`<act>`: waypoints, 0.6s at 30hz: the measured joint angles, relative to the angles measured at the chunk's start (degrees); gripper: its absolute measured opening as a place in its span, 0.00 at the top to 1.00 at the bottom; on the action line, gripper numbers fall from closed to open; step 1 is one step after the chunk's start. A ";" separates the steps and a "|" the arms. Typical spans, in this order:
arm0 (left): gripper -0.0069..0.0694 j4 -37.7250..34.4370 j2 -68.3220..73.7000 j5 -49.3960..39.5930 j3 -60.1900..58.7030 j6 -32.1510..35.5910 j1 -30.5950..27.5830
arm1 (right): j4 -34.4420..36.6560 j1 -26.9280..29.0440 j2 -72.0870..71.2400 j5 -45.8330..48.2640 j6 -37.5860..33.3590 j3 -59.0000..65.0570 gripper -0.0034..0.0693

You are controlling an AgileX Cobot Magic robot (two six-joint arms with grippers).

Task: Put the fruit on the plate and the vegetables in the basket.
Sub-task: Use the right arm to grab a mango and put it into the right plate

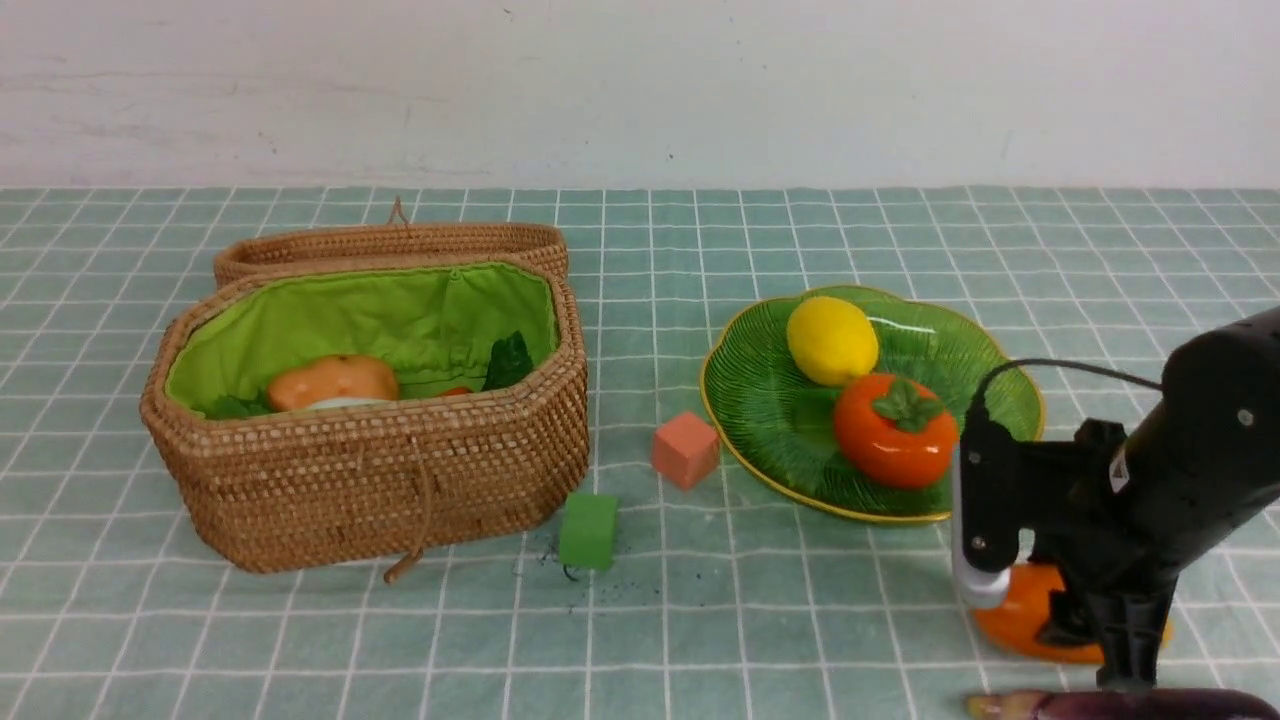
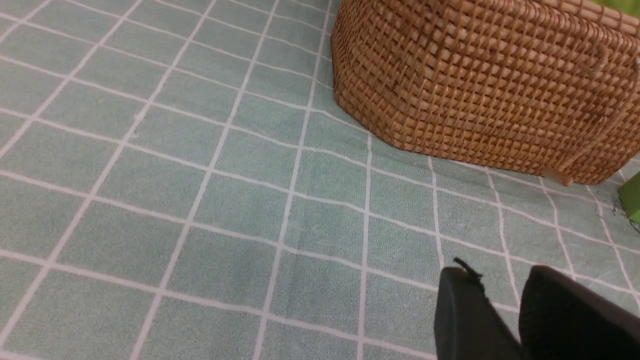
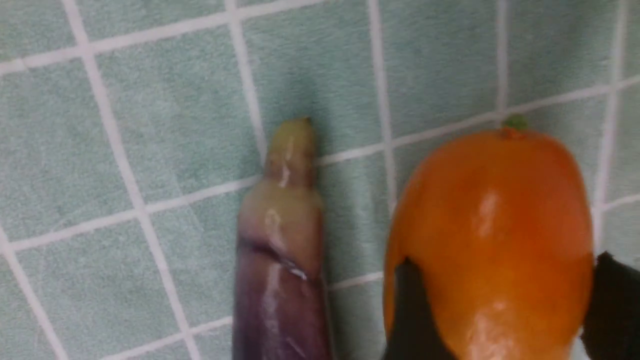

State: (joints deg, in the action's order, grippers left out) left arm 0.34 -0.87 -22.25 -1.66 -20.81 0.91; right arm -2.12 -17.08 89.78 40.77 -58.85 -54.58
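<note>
1. At the near right of the worktop point(image 1: 700, 620), the mango point(image 1: 1022, 612) lay on the checked cloth with the right pincer point(image 3: 505, 305) lowered over it, one finger on each side of its wider end. The fingers looked to be at the skin or just off it. I could not tell whether the grip was firm, and the fruit was not yet lifted.
2. To do this step well, the jaws should probably close squarely across the mango's middle, since the glossy, rounded skin could slip out of an off-centre pinch. A straight lift before any sideways travel would be wise.
3. The eggplant point(image 1: 1130, 705) lay just beside the mango on its near side, roughly parallel to it. I judged it the main nuisance, as a finger or the rising fruit could nudge it.
4. The plate point(image 1: 950, 335) sat beyond the mango, near it, already holding the lemon point(image 1: 832, 340) and the persimmon point(image 1: 895, 430), which touched each other. The right side of the dish looked bare, so the mango would fit best there.
5. The basket point(image 1: 400, 470) stood open at the left with the potato point(image 1: 332, 380) and some green leaves inside.
6. A pink cube point(image 1: 686, 449) and a green cube point(image 1: 588, 530) sat between basket and plate, off the short path.
7. The left pincer point(image 2: 502, 290) hovered near the basket's outer wall, jaws close together with a slim gap, holding nothing.
</note>
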 joint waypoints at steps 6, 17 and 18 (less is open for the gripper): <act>0.68 0.00 0.00 0.00 0.00 0.00 0.00 | 0.00 0.00 -3.28 3.06 0.83 -3.33 0.96; 0.67 0.00 0.00 0.00 0.00 0.00 0.00 | 0.33 0.00 -5.16 -1.26 9.08 -10.85 0.98; 0.67 0.00 0.00 0.00 0.00 0.00 0.00 | 0.33 0.00 -5.08 -1.57 9.28 -10.85 0.98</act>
State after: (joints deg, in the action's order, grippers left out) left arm 0.34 -0.87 -22.25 -1.66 -20.81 0.91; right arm -1.79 -17.08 84.69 39.20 -49.57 -65.43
